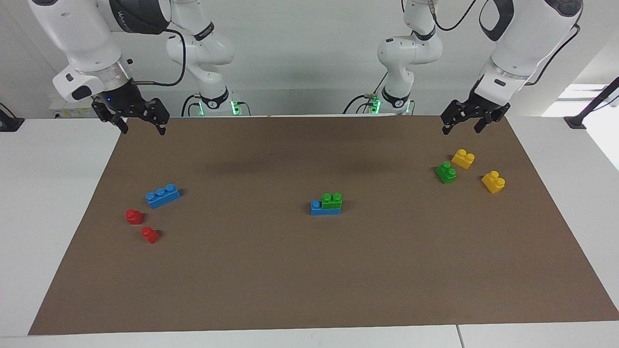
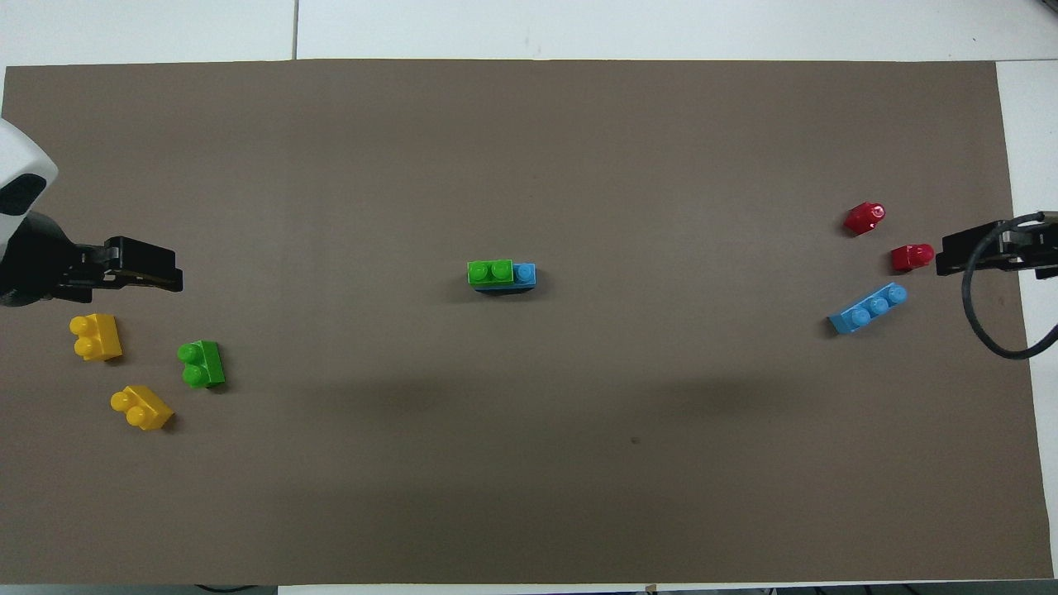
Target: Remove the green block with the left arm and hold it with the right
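**No readable text**

One marking shows: pale lettering on the dark band of the right arm point(image 1: 138, 19) in the facing view, running slantwise along its upper part. The letters are too small and blurred to make out, so no word or brand can be given. The bricks, the brown mat point(image 1: 309, 270) and the counter point(image 1: 48, 193) bear no labels, numbers or signs that can be read in either view.
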